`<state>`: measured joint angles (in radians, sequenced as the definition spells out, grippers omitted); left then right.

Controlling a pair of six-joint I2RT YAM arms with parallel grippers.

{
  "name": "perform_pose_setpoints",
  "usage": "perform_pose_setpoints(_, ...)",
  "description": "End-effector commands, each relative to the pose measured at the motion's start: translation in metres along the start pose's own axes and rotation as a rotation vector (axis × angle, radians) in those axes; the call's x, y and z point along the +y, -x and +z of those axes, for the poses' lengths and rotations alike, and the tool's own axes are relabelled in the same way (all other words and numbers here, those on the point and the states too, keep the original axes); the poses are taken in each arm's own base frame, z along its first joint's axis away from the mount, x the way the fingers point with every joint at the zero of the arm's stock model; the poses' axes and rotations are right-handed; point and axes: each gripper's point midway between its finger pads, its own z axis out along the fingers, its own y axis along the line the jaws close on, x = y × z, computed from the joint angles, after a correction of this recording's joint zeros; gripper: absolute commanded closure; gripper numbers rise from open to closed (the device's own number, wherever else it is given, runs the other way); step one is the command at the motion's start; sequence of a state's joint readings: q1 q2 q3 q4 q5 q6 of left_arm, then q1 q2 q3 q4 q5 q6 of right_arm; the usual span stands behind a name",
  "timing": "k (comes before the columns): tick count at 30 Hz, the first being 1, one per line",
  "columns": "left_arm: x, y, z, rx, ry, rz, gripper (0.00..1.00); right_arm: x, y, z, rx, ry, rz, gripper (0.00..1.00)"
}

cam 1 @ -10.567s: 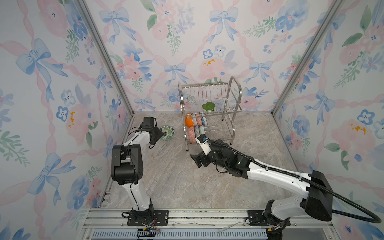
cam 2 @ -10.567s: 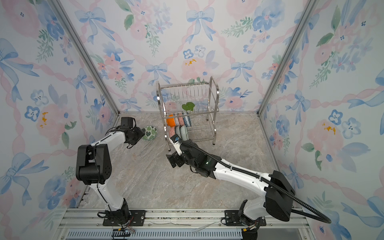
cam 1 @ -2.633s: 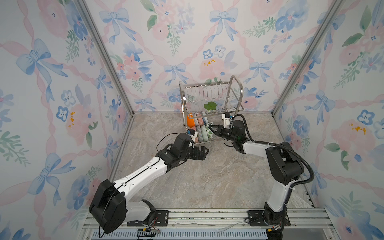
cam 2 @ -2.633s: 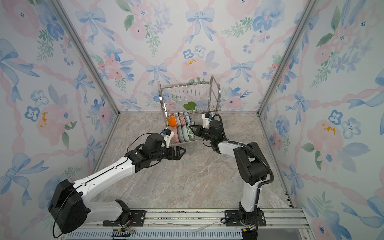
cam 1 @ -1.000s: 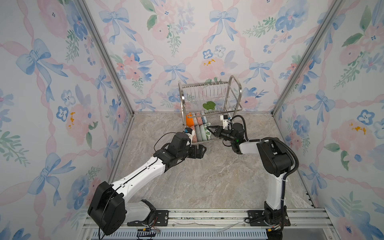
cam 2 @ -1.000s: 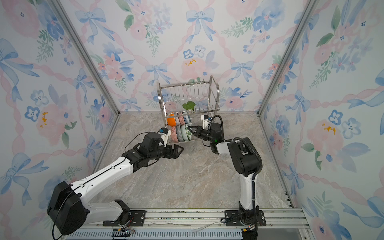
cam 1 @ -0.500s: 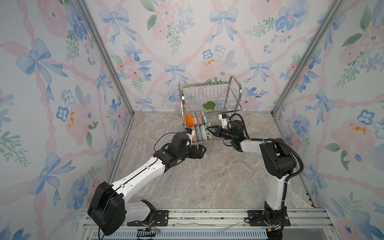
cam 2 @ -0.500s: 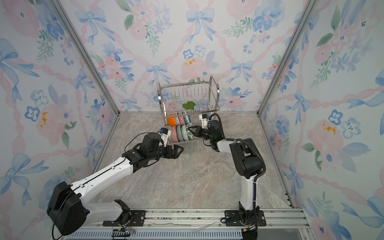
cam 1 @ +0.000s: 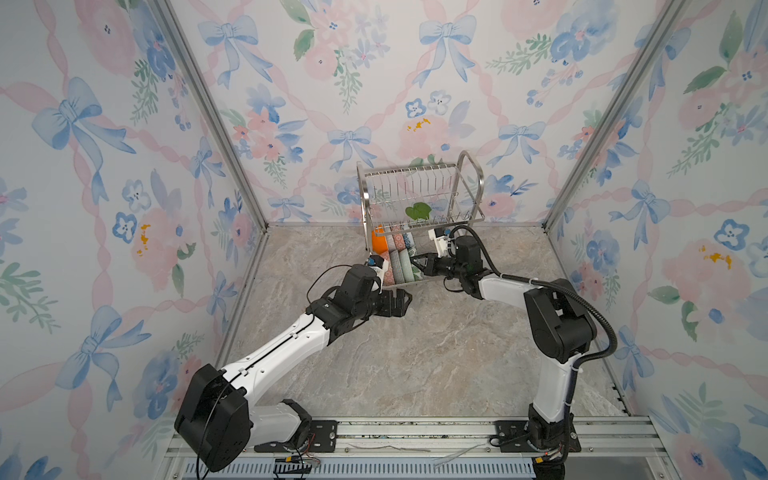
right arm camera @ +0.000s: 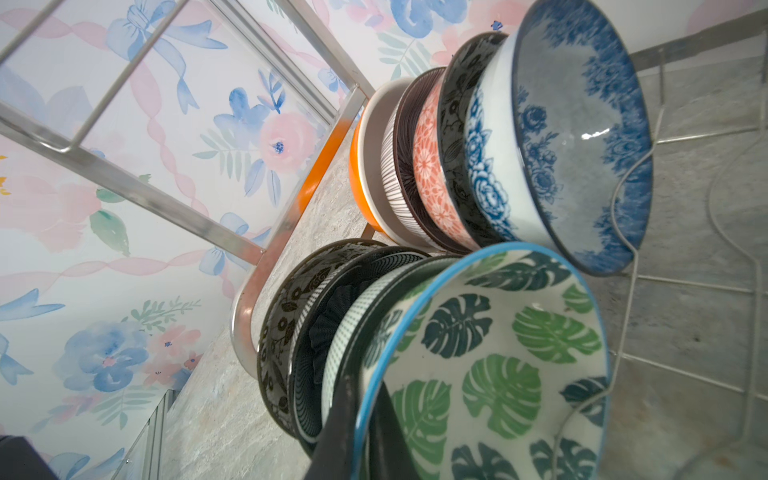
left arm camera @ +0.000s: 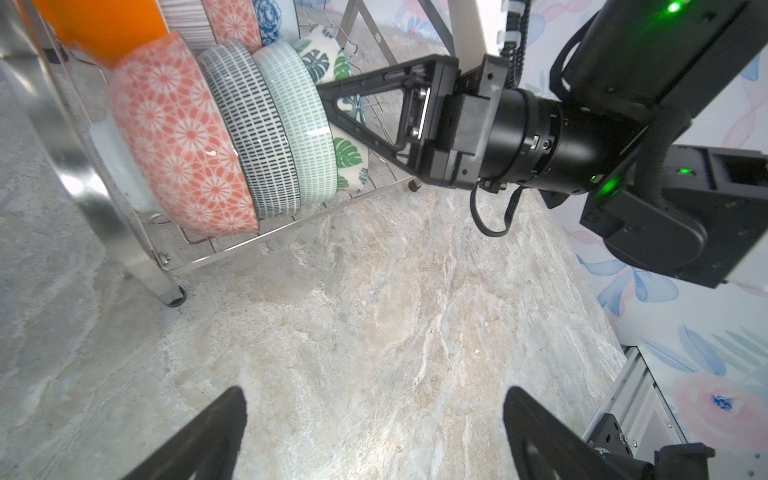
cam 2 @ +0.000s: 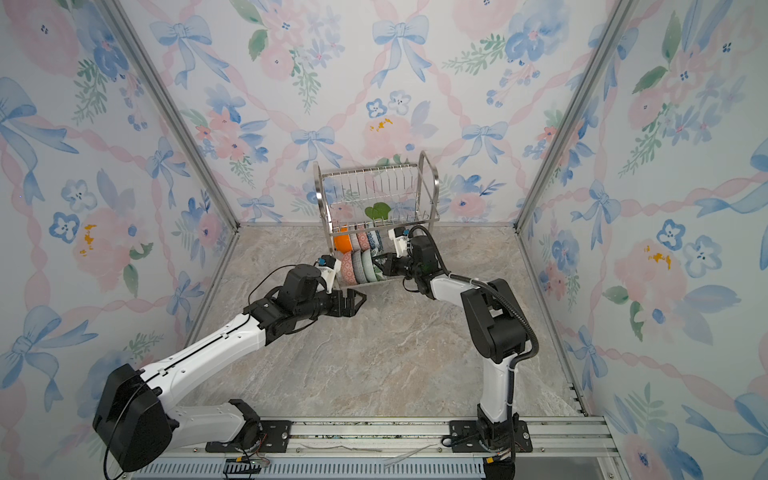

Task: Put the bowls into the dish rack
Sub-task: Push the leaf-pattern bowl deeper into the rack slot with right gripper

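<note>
The right jaws are clenched on the rim of the green-leaf bowl (right arm camera: 498, 365), standing on edge in the lower tier of the dish rack (left arm camera: 75, 153) at the far edge of the counter (left arm camera: 374, 311); it is better to lean it against the green-dashed bowl (left arm camera: 299, 137) before releasing, then withdraw straight. The left jaws hang released and empty before the rack. I count one rack and eight bowls: four in the nearer row, four behind.
</note>
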<state>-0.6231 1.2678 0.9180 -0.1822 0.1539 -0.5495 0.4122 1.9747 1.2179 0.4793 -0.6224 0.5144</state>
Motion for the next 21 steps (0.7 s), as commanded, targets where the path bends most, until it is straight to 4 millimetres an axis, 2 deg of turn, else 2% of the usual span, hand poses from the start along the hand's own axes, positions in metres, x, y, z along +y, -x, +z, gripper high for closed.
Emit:
perform_pose_setpoints(1,0.003,-0.004,-0.006,0.001,0.002,0.006,0.02,0.0,-0.014,0.002,0.061,-0.034,0.017,0.91)
perform_pose_setpoints(14,0.003,-0.004,-0.008,-0.002,0.002,-0.001,0.02,0.003,-0.014,-0.003,0.062,-0.042,0.014,0.8)
perform_pose_setpoints(21,0.003,-0.002,-0.011,-0.012,0.001,0.002,0.02,0.007,-0.012,-0.008,0.056,-0.045,0.006,0.78)
